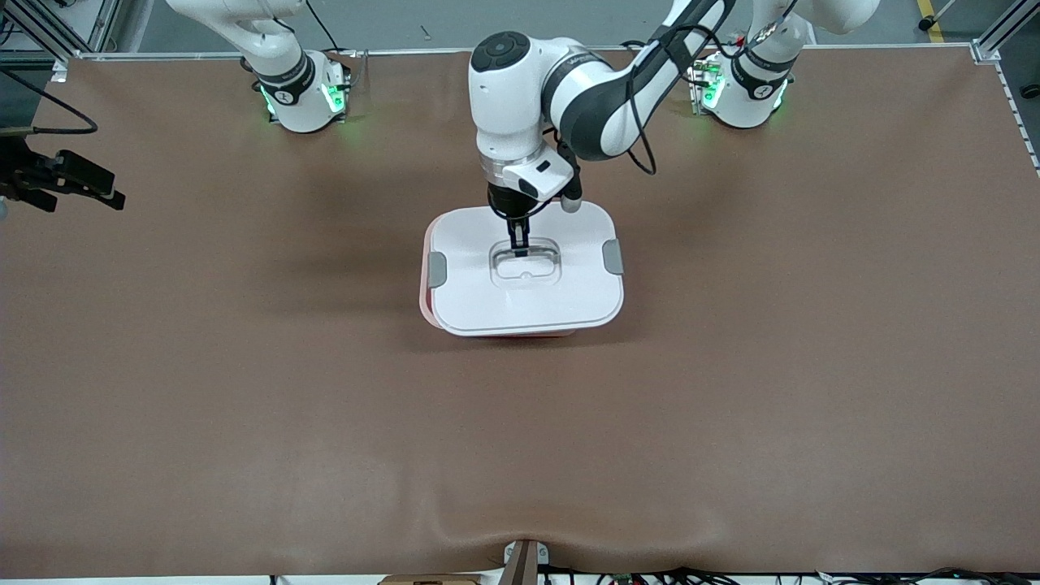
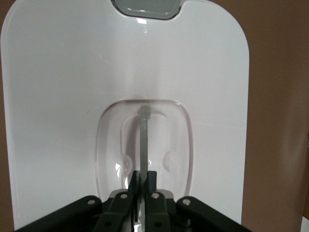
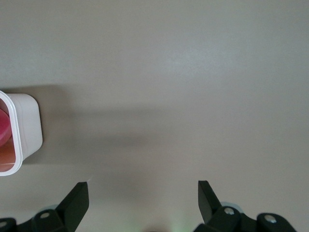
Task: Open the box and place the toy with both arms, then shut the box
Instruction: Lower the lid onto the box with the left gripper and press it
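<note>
The box (image 1: pixel 524 272) stands in the middle of the table. Its white lid (image 2: pixel 72 96) has a grey clip (image 1: pixel 437 269) at each end, and pink tub (image 1: pixel 424 302) shows past the lid's edge. My left gripper (image 1: pixel 518 242) reaches down into the lid's recessed clear centre and is shut on the thin handle bar (image 2: pixel 144 130). My right gripper (image 3: pixel 143 191) hangs open over bare table with nothing between its fingers; it is at the left edge of the front view. A corner of the box (image 3: pixel 26 130) shows in the right wrist view with pink inside. I cannot tell whether that pink is the toy.
My black right gripper juts in at the right arm's end of the table. The two arm bases (image 1: pixel 301 93) (image 1: pixel 743 89) stand along the table's back edge. Brown table surface (image 1: pixel 772 366) lies open all around the box.
</note>
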Robot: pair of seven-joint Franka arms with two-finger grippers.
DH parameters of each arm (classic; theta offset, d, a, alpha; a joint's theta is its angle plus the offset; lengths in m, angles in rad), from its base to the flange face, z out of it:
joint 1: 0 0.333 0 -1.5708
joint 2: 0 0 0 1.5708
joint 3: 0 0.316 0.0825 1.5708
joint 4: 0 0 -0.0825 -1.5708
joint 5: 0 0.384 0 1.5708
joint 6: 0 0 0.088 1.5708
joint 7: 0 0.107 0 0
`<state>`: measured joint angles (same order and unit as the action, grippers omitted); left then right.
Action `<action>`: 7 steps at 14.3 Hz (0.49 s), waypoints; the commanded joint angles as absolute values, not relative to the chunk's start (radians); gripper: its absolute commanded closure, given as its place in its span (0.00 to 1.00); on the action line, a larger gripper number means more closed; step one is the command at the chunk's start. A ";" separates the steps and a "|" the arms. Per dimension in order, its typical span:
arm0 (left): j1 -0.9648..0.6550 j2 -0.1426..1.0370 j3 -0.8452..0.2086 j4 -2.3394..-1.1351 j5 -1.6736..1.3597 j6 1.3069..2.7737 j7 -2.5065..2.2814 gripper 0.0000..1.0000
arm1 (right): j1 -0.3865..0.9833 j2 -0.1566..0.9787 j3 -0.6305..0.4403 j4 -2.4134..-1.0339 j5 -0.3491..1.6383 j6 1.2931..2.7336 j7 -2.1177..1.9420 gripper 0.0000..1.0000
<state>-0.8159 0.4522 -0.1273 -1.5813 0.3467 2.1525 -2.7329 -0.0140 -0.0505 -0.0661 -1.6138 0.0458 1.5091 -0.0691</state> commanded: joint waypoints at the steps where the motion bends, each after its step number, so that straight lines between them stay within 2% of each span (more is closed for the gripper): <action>1: -0.842 0.460 -0.120 -1.568 0.379 2.161 -2.824 1.00 | -0.037 -0.060 -0.048 -1.585 0.078 1.494 -0.052 0.00; 7: -0.877 0.509 -0.120 -1.566 0.457 2.167 -2.888 1.00 | -0.057 -0.052 -0.051 -1.551 0.058 1.493 -0.086 0.00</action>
